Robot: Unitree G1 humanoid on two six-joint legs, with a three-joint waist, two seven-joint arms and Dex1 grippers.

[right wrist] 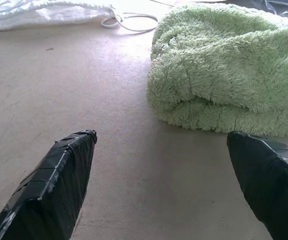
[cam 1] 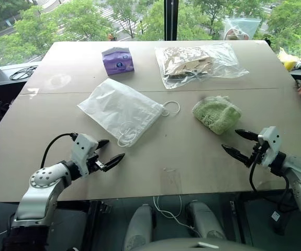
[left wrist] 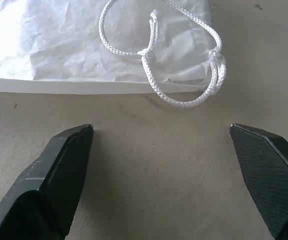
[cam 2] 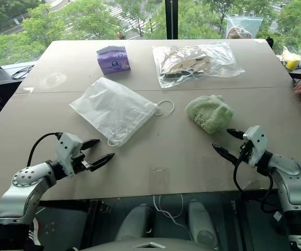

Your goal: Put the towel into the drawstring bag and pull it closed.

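Down at the table's near edge, left gripper (cam 1: 110,152) spread wide, empty, just short of the drawstring bag (cam 1: 120,108); right gripper (cam 1: 238,144) equally agape, holding nothing, towel (cam 1: 216,113) lying just beyond on the table (cam 1: 192,157).

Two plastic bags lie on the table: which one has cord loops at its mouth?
The milky-white drawstring bag, lying flat nearer the left gripper, with white cord loops. The clear bag farther back holds brown paper.
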